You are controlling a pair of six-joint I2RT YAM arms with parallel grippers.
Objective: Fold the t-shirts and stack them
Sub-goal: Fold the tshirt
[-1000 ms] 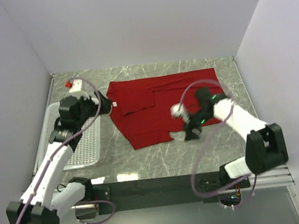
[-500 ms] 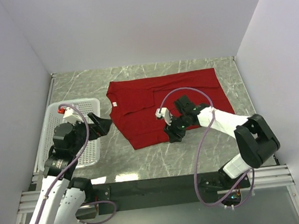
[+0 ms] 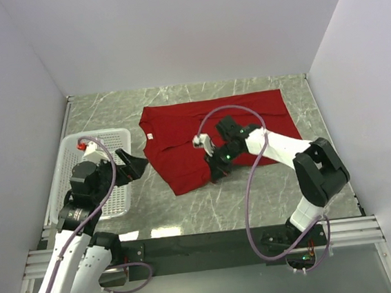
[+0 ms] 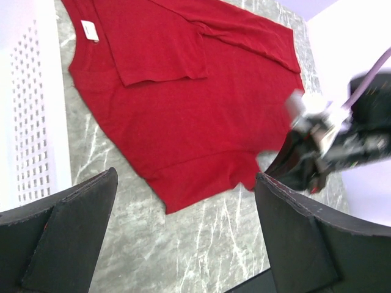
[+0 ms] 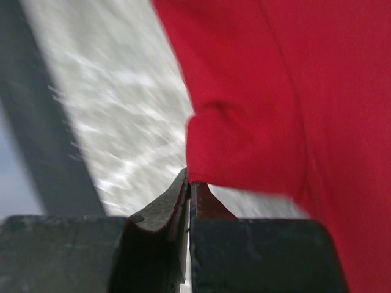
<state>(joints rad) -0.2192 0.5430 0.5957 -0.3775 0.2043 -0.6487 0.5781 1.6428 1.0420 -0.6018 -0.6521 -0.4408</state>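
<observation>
A deep-red t-shirt (image 3: 207, 128) lies spread on the marble table, one sleeve folded over its body and a small white neck tag (image 3: 149, 135) at its left edge. My right gripper (image 3: 214, 172) is at the shirt's near hem, shut on the edge of the cloth. In the right wrist view the jaws (image 5: 189, 183) are pressed together with the red t-shirt (image 5: 293, 91) pinched at their tips. My left gripper (image 3: 136, 164) hangs open above the table, just left of the shirt. In the left wrist view the left gripper (image 4: 185, 177) holds nothing, and the t-shirt (image 4: 183, 110) lies beyond its fingers.
A white mesh basket (image 3: 114, 133) stands at the table's left side, under my left arm; it shows again as the basket (image 4: 30, 122) in the left wrist view. Bare marble (image 3: 208, 207) lies in front of the shirt. White walls close in the table on three sides.
My right gripper slid left along the shirt's near hem and shut on the cloth. My left arm drew back from the shirt's collar toward the near side of the basket.
</observation>
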